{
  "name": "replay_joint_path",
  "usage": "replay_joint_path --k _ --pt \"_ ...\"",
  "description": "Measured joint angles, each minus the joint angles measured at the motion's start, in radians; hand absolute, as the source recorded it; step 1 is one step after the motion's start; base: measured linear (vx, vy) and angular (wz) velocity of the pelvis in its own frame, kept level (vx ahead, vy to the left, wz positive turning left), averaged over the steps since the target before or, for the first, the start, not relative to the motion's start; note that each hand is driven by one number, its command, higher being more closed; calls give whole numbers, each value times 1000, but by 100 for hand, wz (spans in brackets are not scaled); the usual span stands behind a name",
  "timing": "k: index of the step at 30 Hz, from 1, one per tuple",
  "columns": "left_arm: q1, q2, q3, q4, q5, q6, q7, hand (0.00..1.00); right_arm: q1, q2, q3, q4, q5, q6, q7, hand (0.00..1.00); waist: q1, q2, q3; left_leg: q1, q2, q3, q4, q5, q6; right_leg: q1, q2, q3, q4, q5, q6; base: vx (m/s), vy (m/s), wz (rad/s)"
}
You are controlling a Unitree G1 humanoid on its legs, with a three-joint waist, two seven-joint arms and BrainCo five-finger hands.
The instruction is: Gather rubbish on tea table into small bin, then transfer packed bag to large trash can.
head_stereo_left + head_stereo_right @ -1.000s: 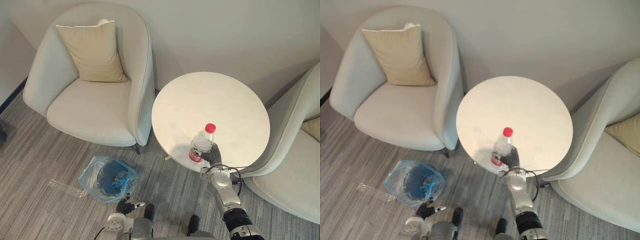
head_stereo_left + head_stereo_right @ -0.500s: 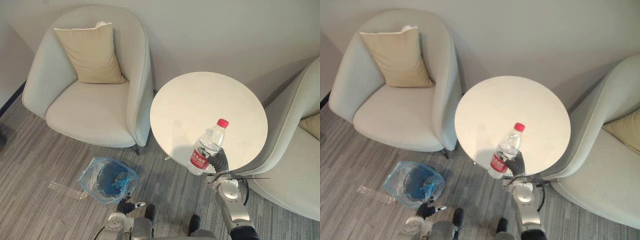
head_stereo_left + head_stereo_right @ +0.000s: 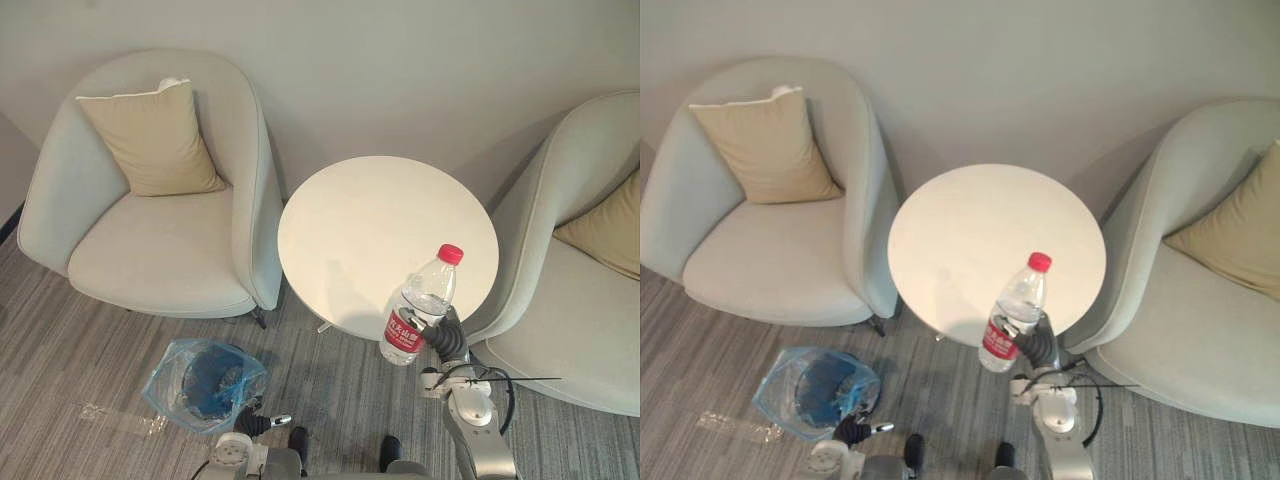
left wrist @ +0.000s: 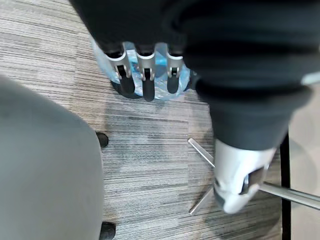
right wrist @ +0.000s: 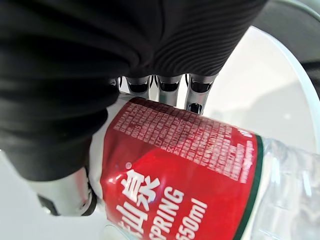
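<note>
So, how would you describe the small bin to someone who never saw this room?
Start at the pale grey armchair with the beige cushion, left of the round white table. On the grey striped carpet in front of that chair stands a small dark bin. Its crinkled blue plastic liner makes it the only blue thing there.

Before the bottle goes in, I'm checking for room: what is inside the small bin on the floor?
A blue plastic bag lines the small bin, spilling over its rim. Inside looks dark blue; the bag's folds hide whether rubbish lies at the bottom.
</note>
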Motion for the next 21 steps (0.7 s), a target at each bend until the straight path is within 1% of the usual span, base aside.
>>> replay_joint_path --k 2,5,8,10,12,14,16,17,18,19,20,21 --pt "0 0 -7 1 0 2 1 0 7 -2 11 -24 -4 0 -1 100 -2 3 -2 1 1 5 1 0 0 0 1 6 -1 4 0 -56 2 -10" --pt "0 0 -7 6 -1 7 4 0 13 -9 31 -57 -41 0 -2 100 -8 3 -3 19 5 9 1 0 0 15 5 14 -6 10 -1 -61 -6 -6" --pt "0 -2 -9 11 -1 9 15 0 11 -31 57 -65 -50 0 -5 100 -11 6 -5 33 7 10 1 0 -1 31 7 16 -14 15 -3 -67 -14 -2" --pt "0 -4 -9 14 -1 9 21 0 13 -37 65 -65 -79 0 -9 100 -11 11 -6 32 10 9 1 2 -4 30 10 15 -15 19 -5 -63 -17 0" --pt "0 -6 -10 16 -1 10 21 0 12 -42 71 -65 -79 0 -11 100 -13 16 -5 32 10 5 1 5 -7 32 11 11 -14 20 -6 -44 -17 8" --pt "0 -8 -20 16 -1 10 20 0 12 -42 70 -65 -80 0 -20 100 -15 27 -4 19 8 -19 3 12 -9 34 10 -16 -13 21 -6 -33 -25 33" --pt "-2 -12 -26 14 -1 9 20 0 7 -44 65 -65 -80 0 -28 100 -16 38 -4 -7 15 -21 2 30 -16 30 9 -46 -10 20 -6 -38 -35 50" --pt "-3 -14 -27 11 6 9 20 0 -5 -47 59 -62 -80 1 -31 100 -17 45 -1 -46 10 -13 25 58 -23 4 2 -69 22 9 -9 -88 -23 51" --pt "-3 -15 -27 3 10 8 20 0 -15 -49 56 -62 -80 1 -34 100 -16 49 1 -73 8 -1 45 73 -26 -14 -3 -81 49 -4 -13 -149 -21 69" --pt "-2 -17 -27 -6 19 8 20 0 -36 -50 49 -57 -81 1 -38 100 -14 51 2 -98 5 22 44 109 -27 -39 -12 -103 85 -20 -25 -120 -9 54" --pt "-2 -17 -27 -7 19 8 20 0 -45 -51 48 -54 -81 1 -40 100 -14 51 2 -98 5 26 28 126 -29 -44 -16 -114 92 -23 -28 -161 -7 62" --pt "-2 -21 -26 -5 23 9 21 0 -65 -50 50 -54 -81 1 -43 100 -15 44 4 -88 12 74 -22 153 -27 -56 -36 -157 103 -25 -39 -141 26 62"
